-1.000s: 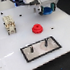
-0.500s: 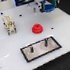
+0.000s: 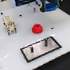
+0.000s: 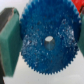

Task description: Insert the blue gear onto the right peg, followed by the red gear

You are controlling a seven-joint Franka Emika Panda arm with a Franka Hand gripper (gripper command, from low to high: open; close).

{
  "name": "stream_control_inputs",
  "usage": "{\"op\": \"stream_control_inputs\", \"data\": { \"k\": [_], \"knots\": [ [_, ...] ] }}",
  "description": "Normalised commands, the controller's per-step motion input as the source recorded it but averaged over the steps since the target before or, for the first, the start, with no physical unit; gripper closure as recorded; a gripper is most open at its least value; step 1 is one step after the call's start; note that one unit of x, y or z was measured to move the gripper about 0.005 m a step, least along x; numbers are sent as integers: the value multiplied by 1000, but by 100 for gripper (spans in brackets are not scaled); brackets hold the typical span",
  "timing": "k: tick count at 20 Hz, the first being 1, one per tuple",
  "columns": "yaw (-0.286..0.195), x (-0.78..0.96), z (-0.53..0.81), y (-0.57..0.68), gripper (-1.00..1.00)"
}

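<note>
Exterior view first: the white tabletop (image 3: 11, 57) is seen with the grey, black-framed plate (image 3: 40, 49) near its front edge. Two thin dark pins are seen standing on that plate, and the right peg (image 3: 46, 42), the one toward the exterior view's right, is bare; nothing is threaded on it, and nothing on its neighbour either. The red gear (image 3: 37, 28) is seen lying flat on the tabletop behind the plate, well apart from the pegs and untouched. Up at the back, toward the exterior view's right, a patch of bright blue is carried under the arm: the blue gear (image 3: 50, 5), held clear of the tabletop and well away from the plate. A pale blocky fixture (image 3: 10, 24) is left standing toward the exterior view's left.

Wrist view next: the frame is almost filled by the blue gear (image 4: 47, 42), its toothed rim and centre hole plainly shown. The tool (image 4: 46, 45) is clamped on it, one green pad (image 4: 10, 47) pressed against the rim and the opposite pad glimpsed only at the frame's edge. The peg is not shown in this view.

So the tally, as judged: the first pick-up is done, and the blue gear is being carried. Neither insertion is made yet. The blue gear must be brought over the right peg and lowered, then the red gear fetched and stacked after it.
</note>
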Motion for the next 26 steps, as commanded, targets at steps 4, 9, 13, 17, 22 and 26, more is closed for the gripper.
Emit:
{"op": "stream_control_inputs", "data": {
  "k": [4,9,13,17,22,26],
  "knots": [
    [0,834,413,-261,100],
    [0,825,382,-270,100],
    [0,821,335,-283,100],
    [0,810,253,-258,100],
    [0,783,111,-284,100],
    [0,699,24,-186,100]
  ]
}}
